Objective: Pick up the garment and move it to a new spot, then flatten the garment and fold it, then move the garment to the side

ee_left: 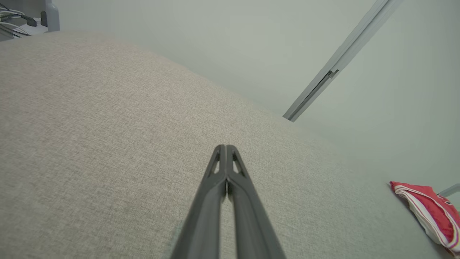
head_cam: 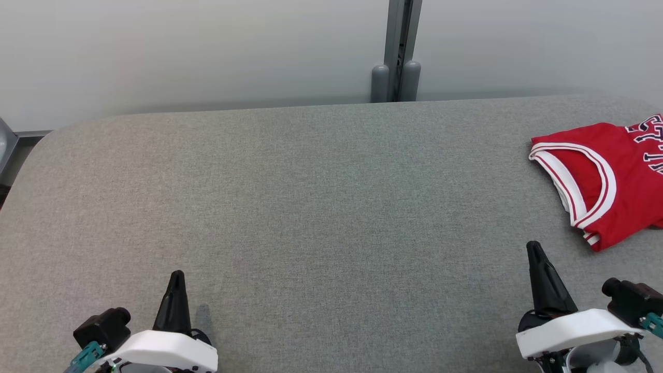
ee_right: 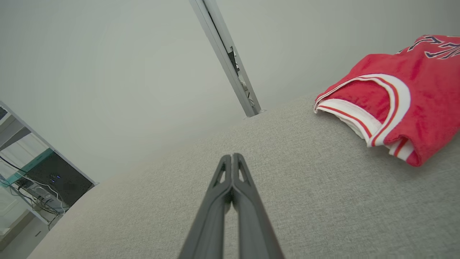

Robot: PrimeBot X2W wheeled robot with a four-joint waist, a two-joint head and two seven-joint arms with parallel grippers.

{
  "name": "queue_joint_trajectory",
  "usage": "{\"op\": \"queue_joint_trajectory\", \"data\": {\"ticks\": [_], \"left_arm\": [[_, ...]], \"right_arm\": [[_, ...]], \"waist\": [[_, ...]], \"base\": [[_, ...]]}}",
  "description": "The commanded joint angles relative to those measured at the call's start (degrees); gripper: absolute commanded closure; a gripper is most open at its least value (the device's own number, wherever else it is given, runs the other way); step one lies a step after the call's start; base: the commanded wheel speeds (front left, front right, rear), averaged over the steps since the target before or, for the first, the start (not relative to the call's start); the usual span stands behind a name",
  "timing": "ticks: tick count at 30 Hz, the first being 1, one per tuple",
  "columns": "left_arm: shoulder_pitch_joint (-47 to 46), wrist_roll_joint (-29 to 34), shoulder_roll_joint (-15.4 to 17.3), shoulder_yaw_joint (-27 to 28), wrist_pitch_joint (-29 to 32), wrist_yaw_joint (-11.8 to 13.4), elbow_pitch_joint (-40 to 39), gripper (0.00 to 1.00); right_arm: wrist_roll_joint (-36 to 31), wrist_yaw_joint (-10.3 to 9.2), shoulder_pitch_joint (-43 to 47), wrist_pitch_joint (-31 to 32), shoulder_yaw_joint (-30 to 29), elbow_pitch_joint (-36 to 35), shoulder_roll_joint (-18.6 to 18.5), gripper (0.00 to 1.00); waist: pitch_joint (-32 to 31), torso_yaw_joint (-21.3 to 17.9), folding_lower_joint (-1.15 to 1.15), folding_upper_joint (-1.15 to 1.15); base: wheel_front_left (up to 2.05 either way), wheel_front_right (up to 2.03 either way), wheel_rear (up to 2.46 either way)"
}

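Grey woven table [head_cam: 311, 207]; grey post [head_cam: 396, 52] against the wall, upper centre. Red garment [head_cam: 606, 176] lies at right edge, up-right of right fingers [head_cam: 544, 280], not touching; well apart from left fingers [head_cam: 175, 300]. Both pairs clenched, empty.

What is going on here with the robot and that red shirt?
Nothing is being handled at this moment. The red jersey lies folded near the right edge of the grey padded table. The left hand and the right hand are both shut and empty, low at the near edge, apart from the jersey. The folding looks done, with the jersey set to the side.
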Motion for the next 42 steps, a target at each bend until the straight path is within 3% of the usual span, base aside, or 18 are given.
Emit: {"op": "queue_joint_trajectory", "data": {"ticks": [1,42], "left_arm": [[-1.6,-1.8,0.3,0.6,0.4,-0.6,-1.0,1.0],[-3.5,-30.2,0.5,6.1,8.7,-6.0,-1.9,1.0]], "right_arm": [[2.2,0.0,-1.3,0.6,-0.4,-0.8,-0.6,1.0],[33.8,0.0,-1.6,8.1,-4.1,-0.8,-1.5,1.0]], "waist": [[0.0,0.0,0.0,0.0],[-1.4,-0.1,0.0,0.0]], "base": [[0.0,0.0,0.0],[0.0,0.0,0.0]]}}
